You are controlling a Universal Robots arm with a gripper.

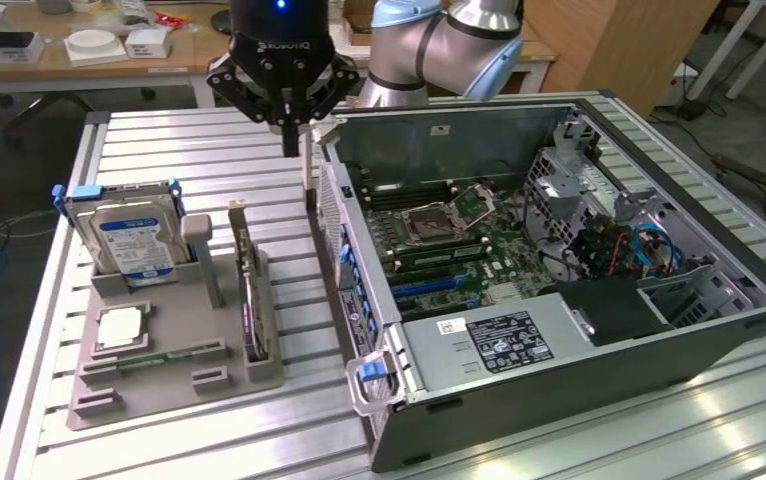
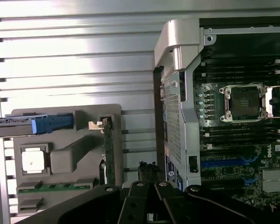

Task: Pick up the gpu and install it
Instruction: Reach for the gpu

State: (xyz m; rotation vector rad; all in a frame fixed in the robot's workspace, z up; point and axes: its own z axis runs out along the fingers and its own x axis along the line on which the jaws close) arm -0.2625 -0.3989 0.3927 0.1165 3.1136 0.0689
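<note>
End effector [image 1: 290, 148] hangs over the counter [image 1: 183, 150] between the grey tray [image 1: 156, 385] and the open computer case [image 1: 557, 365], fingers closed together, gripping nothing. Gpu [image 1: 252, 310] stands on edge in the tray (the side nearest the case), untouched.

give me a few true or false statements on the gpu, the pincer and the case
1. The gpu stands on edge in the grey tray. True.
2. The pincer holds the gpu. False: it hangs above the table, between the tray and the case, apart from the gpu.
3. The case lies with its side open and the motherboard showing. True.
4. The hard drive lies flat inside the case. False: it stands upright in the tray, outside the case.
</note>
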